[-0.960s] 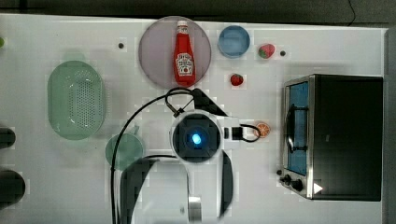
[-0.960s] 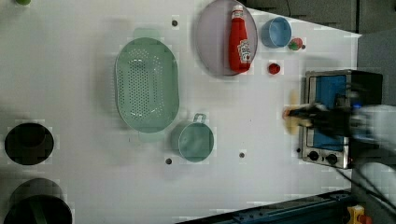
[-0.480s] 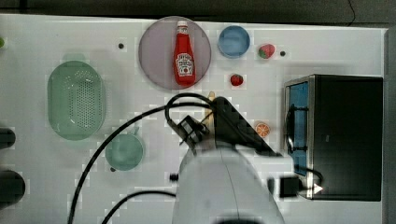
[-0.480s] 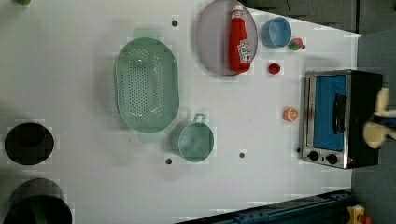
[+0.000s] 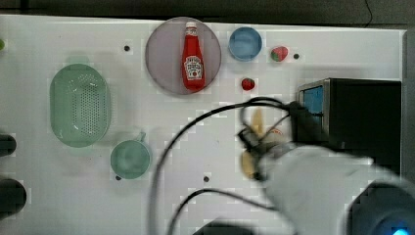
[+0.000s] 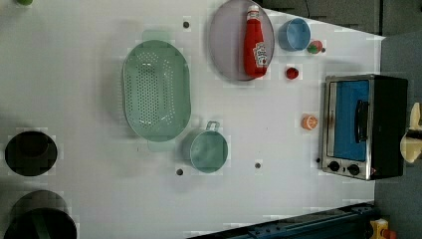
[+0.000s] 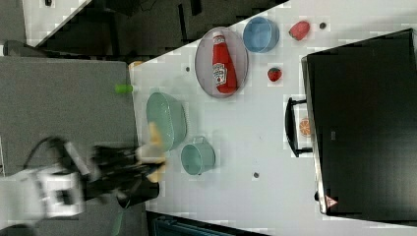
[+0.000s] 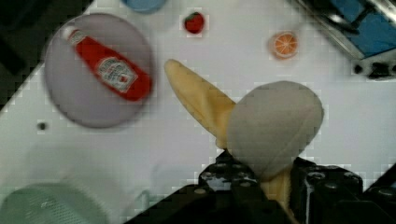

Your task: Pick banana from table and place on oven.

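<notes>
The banana (image 5: 255, 142) is pinched crosswise in the hand (image 5: 262, 144) above the table (image 5: 205, 205), just beside the oven (image 5: 364, 122).

We can read no words anywhere. The red ketchup bottle (image 5: 193, 58) carries a white label with dark print on its side, but we cannot make out the lettering; the bottle lies on the grey plate (image 5: 164, 58) near the table's (image 5: 195, 122) far edge in the top view. In the right view, the oven (image 7: 364, 123) bears a small red-and-white triangular sign (image 7: 330, 201) at one corner of its black top; we cannot read its symbol.
</notes>
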### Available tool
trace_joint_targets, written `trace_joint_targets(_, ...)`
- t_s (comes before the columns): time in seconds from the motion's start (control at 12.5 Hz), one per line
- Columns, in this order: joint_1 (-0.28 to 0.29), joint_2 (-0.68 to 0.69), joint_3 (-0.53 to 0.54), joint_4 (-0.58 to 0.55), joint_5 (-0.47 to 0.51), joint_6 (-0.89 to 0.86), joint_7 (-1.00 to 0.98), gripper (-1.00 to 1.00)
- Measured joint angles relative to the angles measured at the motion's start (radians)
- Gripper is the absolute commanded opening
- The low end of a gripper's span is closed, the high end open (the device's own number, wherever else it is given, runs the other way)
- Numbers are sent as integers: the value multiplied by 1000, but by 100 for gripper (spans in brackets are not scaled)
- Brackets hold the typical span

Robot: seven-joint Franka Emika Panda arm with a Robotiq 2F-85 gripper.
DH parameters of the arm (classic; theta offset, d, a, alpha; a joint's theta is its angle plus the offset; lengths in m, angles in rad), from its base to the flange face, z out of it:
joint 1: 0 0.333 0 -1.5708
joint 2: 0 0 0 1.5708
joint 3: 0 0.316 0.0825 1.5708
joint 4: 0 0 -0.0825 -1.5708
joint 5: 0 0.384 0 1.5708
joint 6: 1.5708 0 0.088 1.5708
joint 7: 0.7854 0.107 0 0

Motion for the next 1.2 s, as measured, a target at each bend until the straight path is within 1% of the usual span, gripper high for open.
trace_joint_targets(0.16, -3, 86, -123, -4, -17, 46, -106, -50)
trace_joint_targets(0.24, -4, 127, -197, -10, -44, 86, -184, -50)
trace_joint_targets(0.4, -9, 232, -347, 0, -25, 200, -341, -50)
trace_joint_targets(0.48, -20, 287, -402, 8, -16, 235, -436, -50)
trace_joint_targets(0.64, -60, 380, -462, 14, -18, 326, -604, -50)
trace_joint_targets(0.8, -80, 438, -502, 39, -9, 323, -739, -50)
trace_joint_targets(0.96, -91, 488, -528, 101, -8, 332, -838, -50)
trace_joint_targets(1.04, -94, 503, -530, 126, -13, 335, -868, -44)
trace_joint_targets(1.2, -92, 530, -518, 175, -40, 339, -899, -2)
